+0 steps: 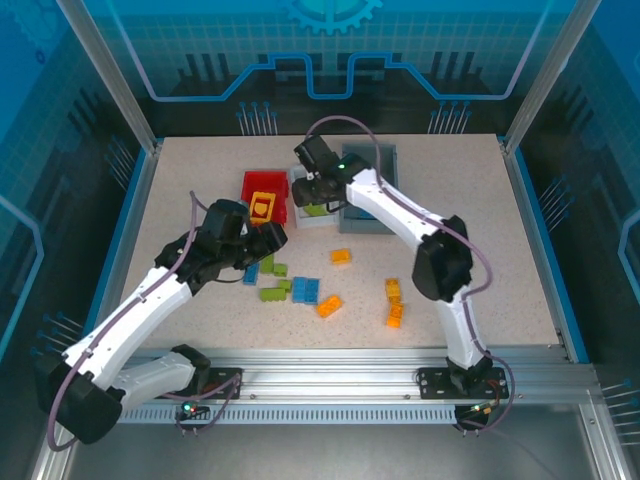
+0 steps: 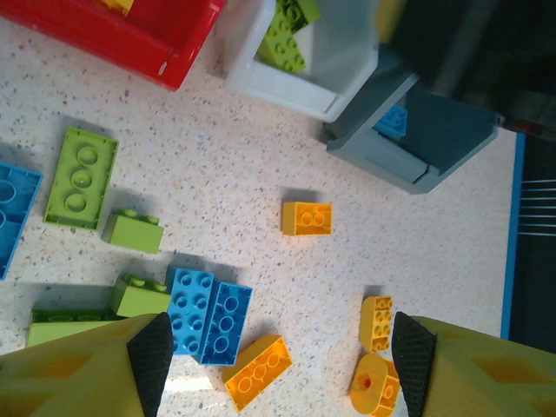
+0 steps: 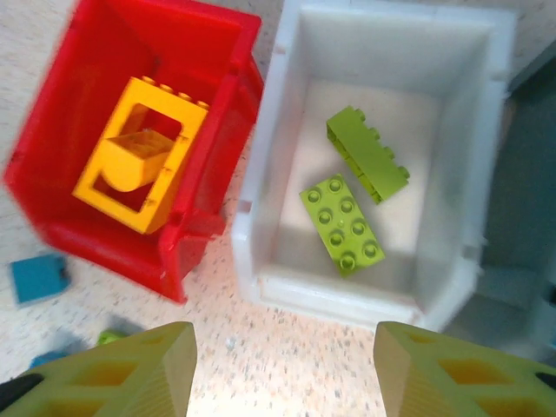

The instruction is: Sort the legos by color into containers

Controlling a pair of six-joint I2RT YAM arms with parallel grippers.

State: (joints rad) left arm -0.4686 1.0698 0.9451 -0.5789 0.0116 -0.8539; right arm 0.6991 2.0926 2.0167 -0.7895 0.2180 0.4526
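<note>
Right gripper [image 3: 284,347] hangs open and empty above the white bin [image 3: 261,217], where two green legos [image 3: 343,224] lie sorted by colour. The red bin [image 3: 204,230] at its nine o'clock holds orange pieces [image 3: 143,165]. Left gripper [image 2: 282,347] gapes, empty, over loose bricks [image 2: 208,313] on the tabletop [image 2: 217,200], likely choosing.

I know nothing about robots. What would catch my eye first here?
A red bin holding an orange lego frame sits beside a white bin with two lime green bricks inside. In front of them, loose orange, green and blue bricks lie scattered on the speckled table.
</note>
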